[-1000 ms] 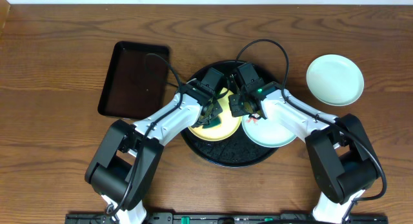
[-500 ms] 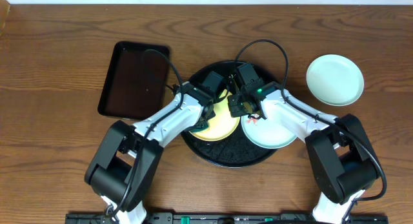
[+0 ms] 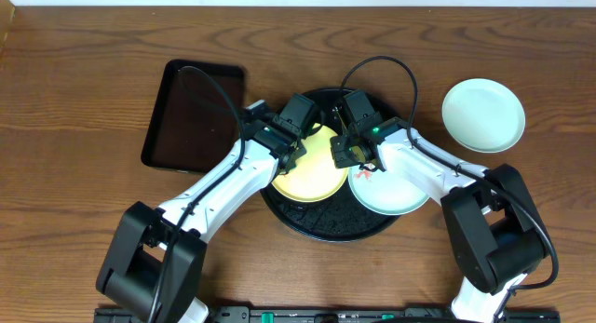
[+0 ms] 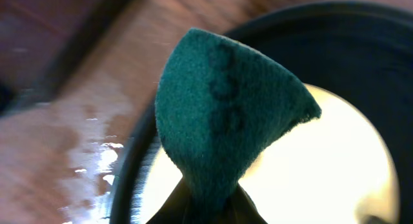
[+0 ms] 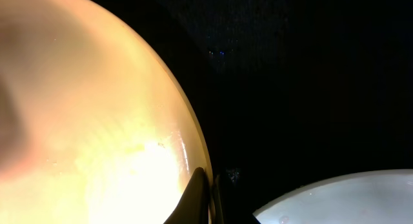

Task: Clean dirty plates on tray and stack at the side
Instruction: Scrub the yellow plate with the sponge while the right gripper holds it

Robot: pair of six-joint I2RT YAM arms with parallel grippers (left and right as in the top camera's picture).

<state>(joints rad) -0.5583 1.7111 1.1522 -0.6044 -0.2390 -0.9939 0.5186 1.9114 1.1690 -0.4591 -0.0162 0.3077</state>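
Jaws of the left gripper [image 4: 208, 208] were pinched on the narrow end of a green scouring pad [image 4: 226, 114], which fanned outward from them over the yellow plate [image 4: 335, 159]. Jaws of the right gripper [image 5: 208, 197] were nipped on that plate's rim. Round, with no long axis, it lay flat on the left of the round tray [image 3: 321, 225]. A red-smeared mint plate [image 3: 396, 188] lay touching it on the right, and a clean mint plate [image 3: 482, 114] sat apart on the table [image 3: 84, 81].

Both arms [image 3: 228, 179] angled inward (wrists close together), left claw [image 4: 208, 208] pinched shut, right claw [image 5: 208, 195] likewise closed
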